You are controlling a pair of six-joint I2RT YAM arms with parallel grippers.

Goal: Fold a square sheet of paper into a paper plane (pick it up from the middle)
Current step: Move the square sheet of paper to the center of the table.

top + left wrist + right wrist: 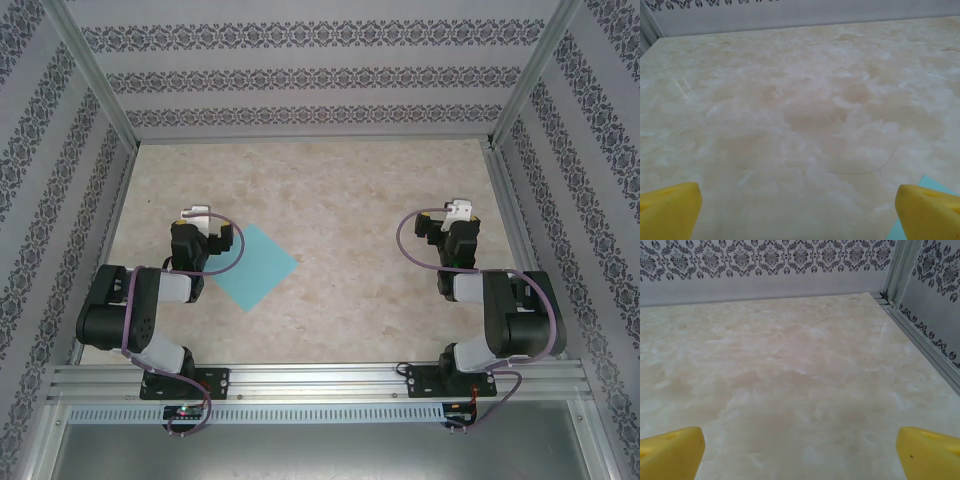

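1. Your beige marbled surface [350,190] carries the task's thing.
2. The square sheet of paper [258,268] lies flat, cornerwise, just beside your left gripper [194,214].
3. That gripper and your right gripper [460,210] stand spread wide.

A beige marbled tabletop [360,190] sits enclosed by pale walls [300,60] banded with dark damask patterns, framed by aluminium posts [537,65], evenly lit.
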